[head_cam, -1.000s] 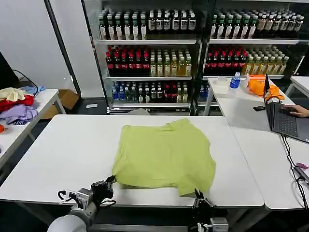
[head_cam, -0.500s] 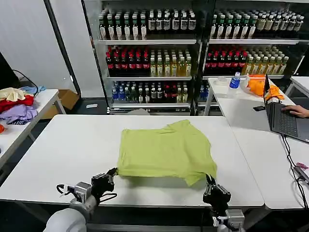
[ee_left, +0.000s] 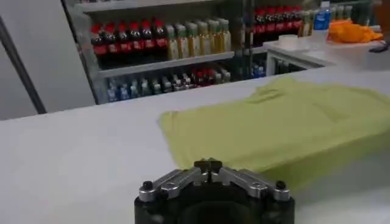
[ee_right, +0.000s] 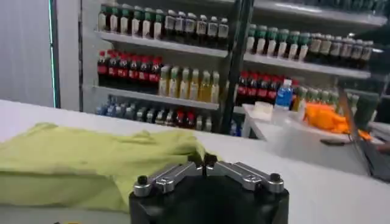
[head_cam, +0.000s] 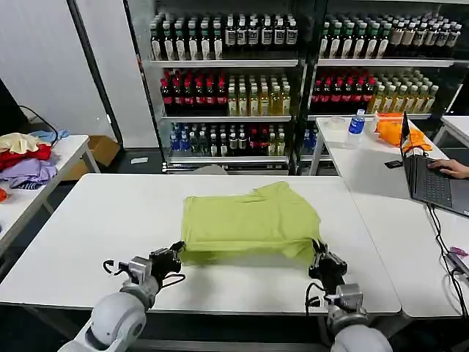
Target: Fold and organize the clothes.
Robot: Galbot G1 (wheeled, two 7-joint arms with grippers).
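The lime t-shirt (head_cam: 249,216) lies in the middle of the white table (head_cam: 102,220), its near part lifted and doubled back over the rest. My left gripper (head_cam: 176,251) is at the shirt's near-left corner, shut on the fabric. At the near-right corner my right gripper (head_cam: 317,257) is shut on the hem. In the left wrist view the jaws (ee_left: 208,164) are closed, with the t-shirt (ee_left: 286,122) spread just beyond them. The right wrist view has the fabric (ee_right: 91,155) running right into the closed gripper (ee_right: 203,163).
A heap of red, lilac and cream garments (head_cam: 22,158) sits on a side table at the left. At the right, another table holds a laptop (head_cam: 432,180), an orange cloth (head_cam: 392,128) and a water bottle (head_cam: 357,122). Bottle shelves (head_cam: 234,81) stand behind.
Both grippers have moved away from the table's front edge, carrying the shirt's near hem with them. The shirt now looks shorter front to back.
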